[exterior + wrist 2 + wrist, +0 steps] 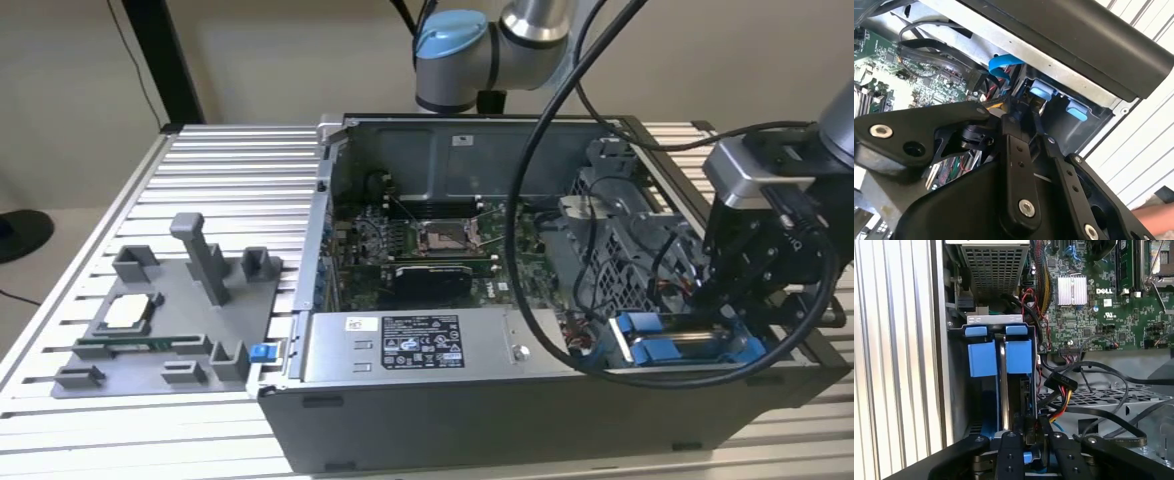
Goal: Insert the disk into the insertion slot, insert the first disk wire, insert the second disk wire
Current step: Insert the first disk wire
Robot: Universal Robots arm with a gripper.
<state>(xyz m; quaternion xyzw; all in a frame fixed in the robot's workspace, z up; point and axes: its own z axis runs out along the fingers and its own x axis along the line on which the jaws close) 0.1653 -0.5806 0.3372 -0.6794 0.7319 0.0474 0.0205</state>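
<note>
Holding nothing, the gripper (1030, 437) hangs over the slot (956, 390). Disk stands on edge inside, beside blue tabs (983, 357), near loose wires (1061, 382).

Beige wall (267, 50) bkgd; ribbed alu table (120, 190); black upright post (163, 60).

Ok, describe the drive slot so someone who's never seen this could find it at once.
Find the open grey computer case on the slatted table, then the power-supply box with the black-and-white label along its near wall. To the exterior view's right of that box, by the tool, sits the insertion slot: a grey metal bay marked out by bright blue plastic tabs.
</note>
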